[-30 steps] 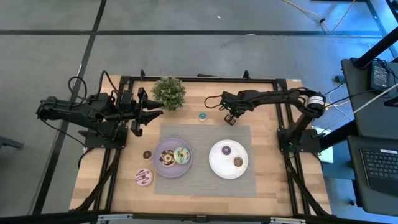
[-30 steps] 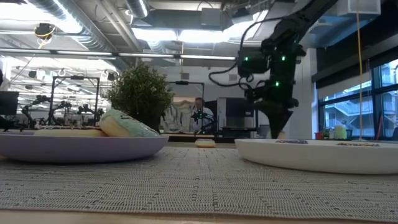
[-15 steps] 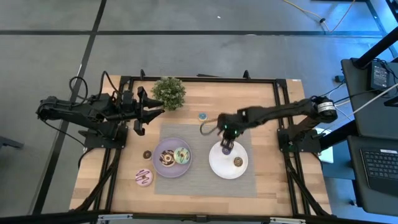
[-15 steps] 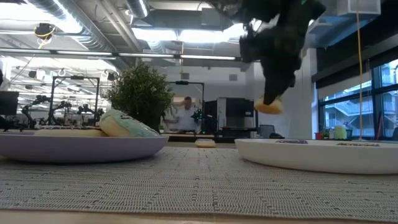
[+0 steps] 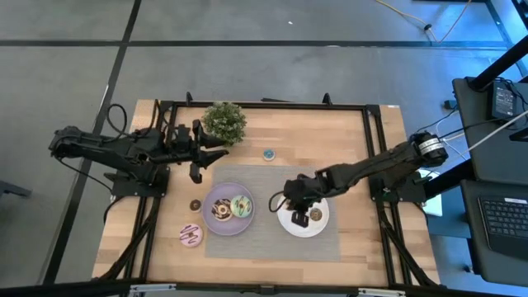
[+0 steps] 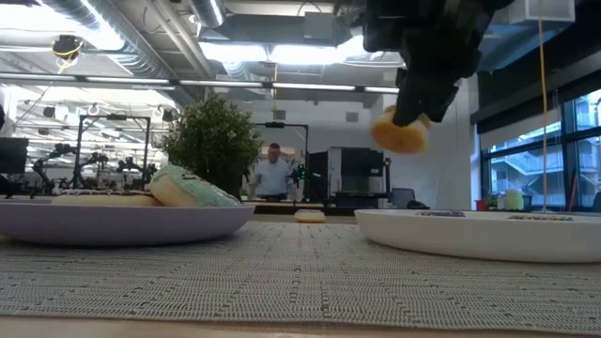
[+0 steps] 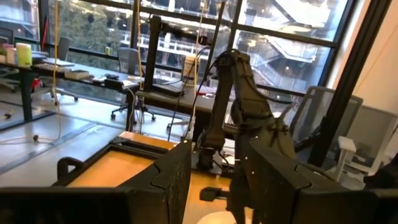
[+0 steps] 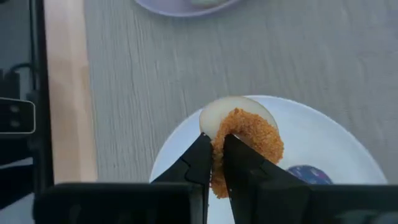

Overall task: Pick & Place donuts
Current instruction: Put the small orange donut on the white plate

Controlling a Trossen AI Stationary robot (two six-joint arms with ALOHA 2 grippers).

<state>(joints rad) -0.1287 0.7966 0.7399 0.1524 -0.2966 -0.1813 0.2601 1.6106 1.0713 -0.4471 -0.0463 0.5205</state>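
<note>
Your right gripper (image 8: 214,163) hangs above the left part of the white plate (image 5: 323,221), jaws clenched on an orange-crumbed donut (image 8: 247,144). The right wrist view shows the two fingers (image 8: 196,163) pinching the ring's rim, with the donut clear of the plate below it. In the low view that donut (image 6: 399,132) hangs in the air, well above the plate's rim (image 6: 488,237).

On the white plate, a purple donut (image 8: 308,175) lies just beside the held one, and a brown donut (image 5: 316,214) sits toward the plate's right. The plate rests on the right half of the grey woven mat (image 5: 264,241).

On the mat's left half stands the lilac plate (image 5: 209,223), carrying a chocolate-and-white donut (image 5: 222,209) and a green donut (image 5: 241,206) side by side. A pink donut (image 5: 190,236) lies on the bare counter (image 5: 355,140) near the lilac plate's left, and a tiny brown donut (image 5: 195,205) lies just left of that plate. A small blue donut (image 5: 269,153) sits alone on the wood at the far side of the mat, right of the potted plant (image 5: 223,122).

Your left gripper (image 5: 211,152) waits above the counter's far-left part, beside the plant, jaws released and holding nothing. A person stands in the room beyond the counter (image 6: 273,176).
</note>
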